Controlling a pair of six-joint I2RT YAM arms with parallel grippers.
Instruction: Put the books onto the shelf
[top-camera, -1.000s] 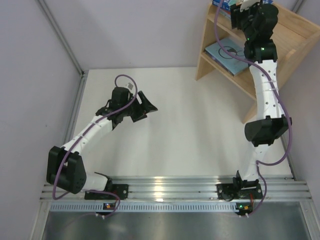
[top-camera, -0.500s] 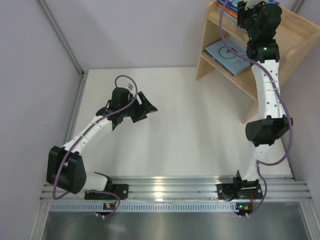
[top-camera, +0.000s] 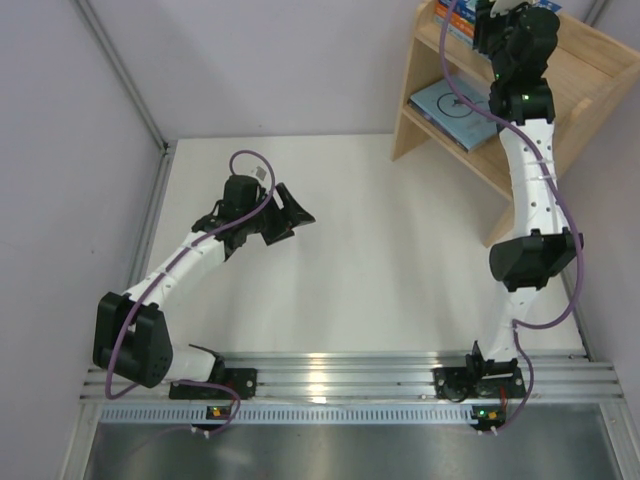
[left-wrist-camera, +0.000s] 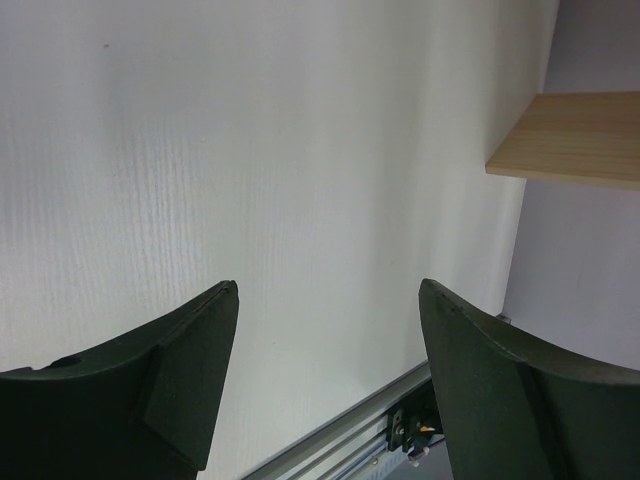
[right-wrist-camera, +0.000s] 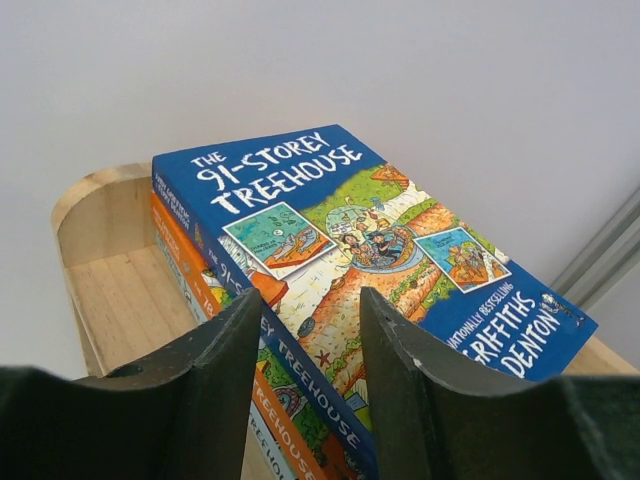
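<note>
left gripper (left-wrist-camera: 327, 290) hangs over the table (left-wrist-camera: 250, 150), jaws spread, empty. right gripper (right-wrist-camera: 310, 295), jaws part-spread, hangs over books (right-wrist-camera: 300, 190) atop the shelf (right-wrist-camera: 110, 270).

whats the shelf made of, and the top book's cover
Shelf: looks like light, unfinished wood. Grain lines and a matte, unpainted surface show.
Top book: seems to be a paperback with a printed card cover. The thin cover edge and the full-colour illustration suggest it. Whether the cover is coated is hard to tell.
</note>
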